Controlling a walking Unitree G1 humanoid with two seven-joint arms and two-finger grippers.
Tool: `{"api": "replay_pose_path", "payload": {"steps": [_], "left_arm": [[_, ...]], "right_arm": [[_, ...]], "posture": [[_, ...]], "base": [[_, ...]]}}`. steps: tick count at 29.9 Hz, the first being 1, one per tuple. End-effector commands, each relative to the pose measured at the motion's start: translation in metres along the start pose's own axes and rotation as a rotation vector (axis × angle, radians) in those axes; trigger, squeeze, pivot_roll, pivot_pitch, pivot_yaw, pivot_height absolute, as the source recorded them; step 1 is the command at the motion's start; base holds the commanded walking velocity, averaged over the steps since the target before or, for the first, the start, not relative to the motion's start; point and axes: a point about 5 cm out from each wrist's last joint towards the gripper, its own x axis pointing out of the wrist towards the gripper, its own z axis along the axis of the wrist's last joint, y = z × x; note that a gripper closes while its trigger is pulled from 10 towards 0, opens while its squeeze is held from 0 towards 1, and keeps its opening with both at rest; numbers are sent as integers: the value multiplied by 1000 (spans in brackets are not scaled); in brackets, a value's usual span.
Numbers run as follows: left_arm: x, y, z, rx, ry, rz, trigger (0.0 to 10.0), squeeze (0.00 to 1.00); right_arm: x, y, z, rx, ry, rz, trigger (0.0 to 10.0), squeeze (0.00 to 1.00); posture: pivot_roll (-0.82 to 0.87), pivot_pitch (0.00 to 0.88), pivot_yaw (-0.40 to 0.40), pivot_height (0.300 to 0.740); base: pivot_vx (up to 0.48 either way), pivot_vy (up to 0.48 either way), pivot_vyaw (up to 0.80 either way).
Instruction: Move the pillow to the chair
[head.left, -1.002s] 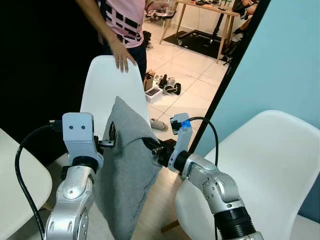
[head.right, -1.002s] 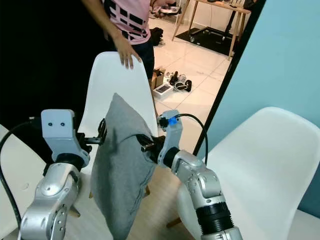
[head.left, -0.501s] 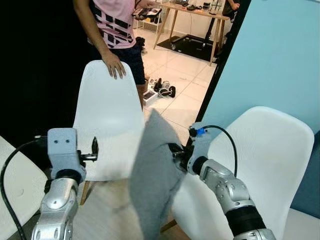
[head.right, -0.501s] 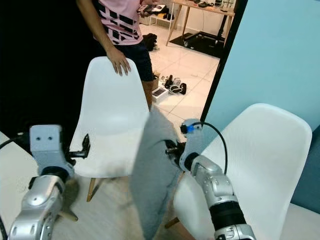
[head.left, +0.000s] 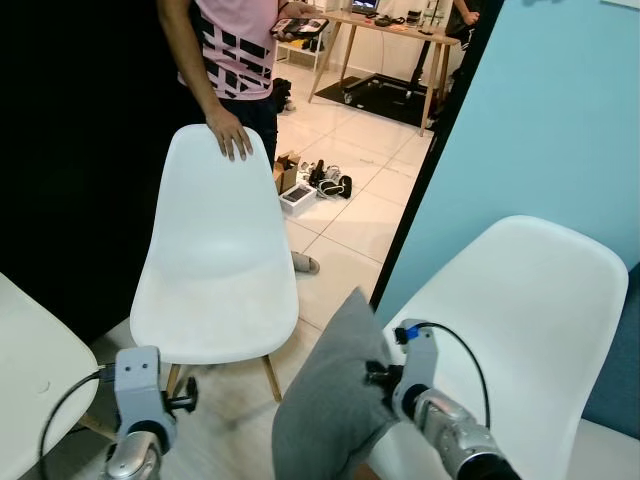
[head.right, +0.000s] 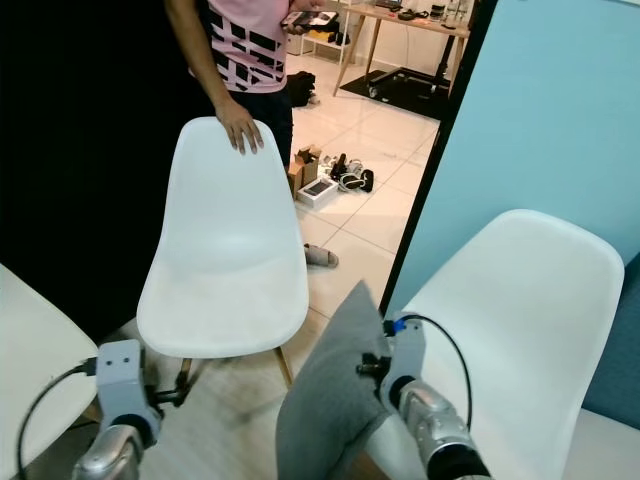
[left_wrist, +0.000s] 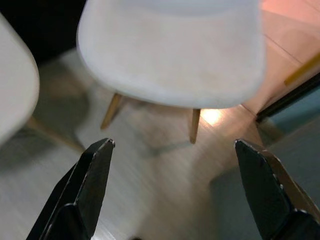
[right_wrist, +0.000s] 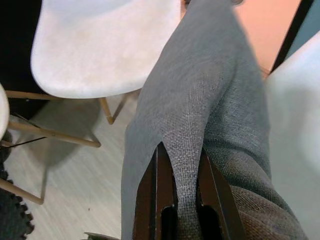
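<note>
The grey pillow (head.left: 325, 405) hangs low at the front edge of the right white chair (head.left: 520, 320), its top corner pointing up. My right gripper (right_wrist: 181, 156) is shut on a pinched fold of the pillow (right_wrist: 200, 95), and its wrist (head.left: 415, 372) sits just behind the pillow's right edge. My left gripper (left_wrist: 175, 145) is open and holds nothing. It hangs low on the left, beside the wooden legs of the middle white chair (head.left: 215, 260), with its black fingers (left_wrist: 95, 175) spread wide over the floor.
A person (head.left: 235, 60) stands behind the middle chair with a hand (head.left: 232, 140) on its backrest. A third white chair (head.left: 30, 365) is at the far left. A blue wall panel (head.left: 560, 120) rises on the right, with shoes (head.left: 325, 180) on the tiled floor beyond.
The left gripper let go of the pillow and dropped low on the left. The right gripper carried the pillow right and down to the right chair. The camera view shifted too.
</note>
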Motion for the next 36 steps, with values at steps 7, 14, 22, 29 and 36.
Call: {"api": "replay_pose_path", "payload": {"steps": [7,14,22,29,36], "left_arm": [[3,15,-24,41,50,8,10000,0],[7,17,-23,38,25,9,10000,0],[9,16,-24,36,14,8,10000,0],[9,15,-25,44,9,7,10000,0],[10,14,-27,53,0,5,10000,0]], "right_arm": [[4,-5,14,-58,-72,-2,10000,0],[3,-10,5,-29,-50,-24,10000,0],[1,-15,-1,-31,-26,-42,10000,0],[-1,-18,-4,-34,-13,-53,10000,0],[-8,-29,-14,-40,21,-82,10000,0]], "posture": [[90,0,-89,720],[92,0,-89,720],[91,0,-94,720],[94,0,-100,720],[95,0,-103,720]], "base": [[0,0,0],[0,0,0],[0,0,0],[0,119,0],[0,480,0]]}}
